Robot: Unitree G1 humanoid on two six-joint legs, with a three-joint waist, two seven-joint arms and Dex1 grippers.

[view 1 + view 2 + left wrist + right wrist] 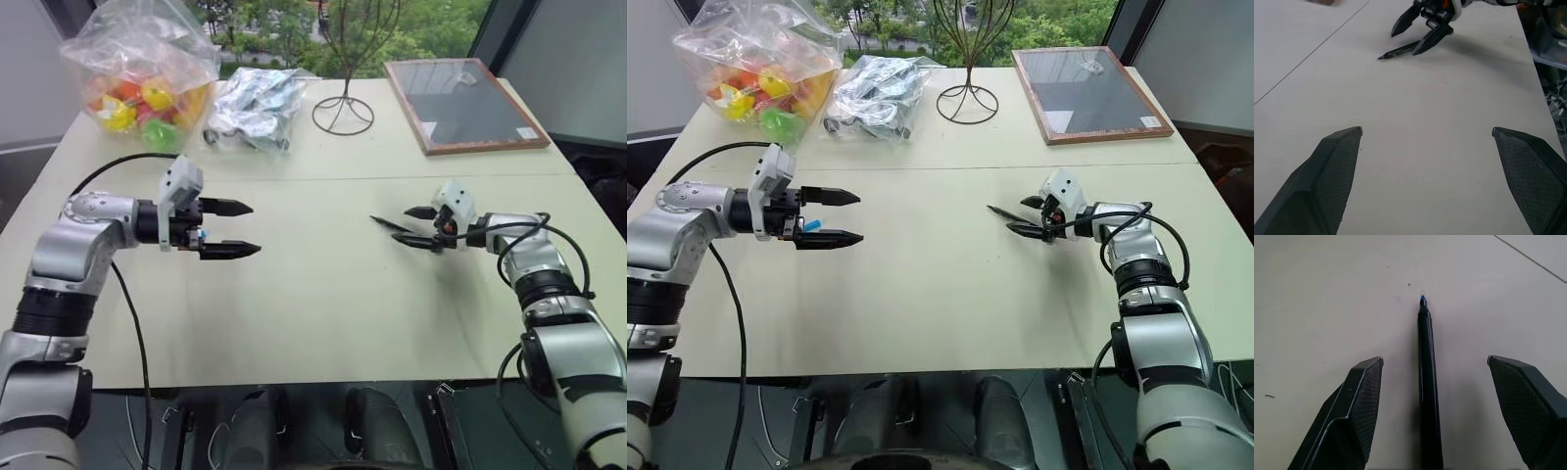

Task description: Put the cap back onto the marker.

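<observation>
The two head cameras look forward and down on the table [323, 313] from above, and they share almost the same scene. The left wrist camera is close over the table and faces toward 3 o'clock, to the right gripper [1410, 41] and the marker [1398, 51]. The right wrist camera is very near the marker, facing about 10 o'clock.

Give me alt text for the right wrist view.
A black marker lies on a pale table between the open right gripper fingers, its blue tip pointing away, uncapped. Neither finger touches it.
</observation>
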